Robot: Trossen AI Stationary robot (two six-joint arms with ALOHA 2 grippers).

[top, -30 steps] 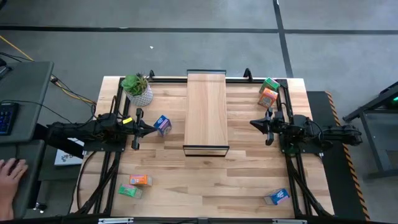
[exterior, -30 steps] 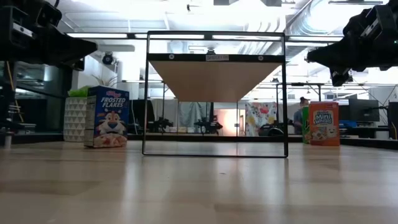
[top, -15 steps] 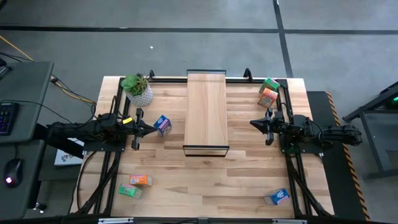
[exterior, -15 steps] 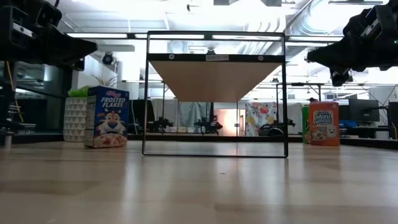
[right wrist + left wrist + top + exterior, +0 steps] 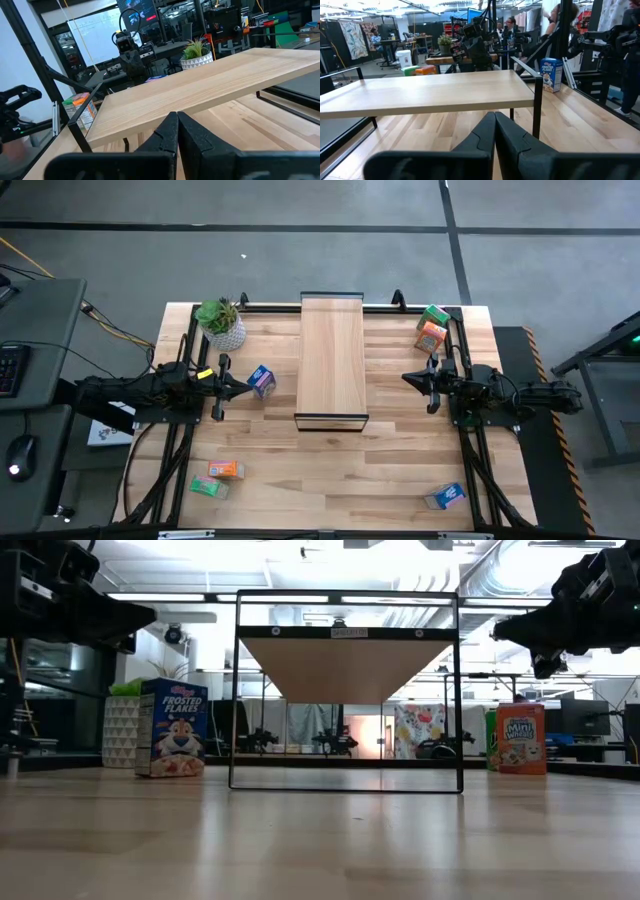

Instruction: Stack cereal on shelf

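Observation:
The shelf (image 5: 330,360), a light-wood plank on a thin black frame, stands mid-table. Small cereal boxes rest on the tabletop. A blue one (image 5: 262,380) stands upright just ahead of my left gripper (image 5: 240,387). An orange one (image 5: 431,337) and a green one (image 5: 433,315) stand at the far right. Orange (image 5: 226,469) and green (image 5: 208,487) boxes lie near left, and a blue one (image 5: 444,496) lies near right. My right gripper (image 5: 407,378) hovers right of the shelf. Both grippers are shut, empty, and point level at the shelf (image 5: 430,92) (image 5: 200,90).
A potted green plant (image 5: 222,323) stands at the far left corner of the table. Black arm frames run along the left (image 5: 180,430) and right (image 5: 465,430) table edges. Bare wood (image 5: 330,470) lies between the shelf and the near edge.
A person's hand at the desk beyond the table's left edge has drawn out of view. Both arms and all the boxes have kept still.

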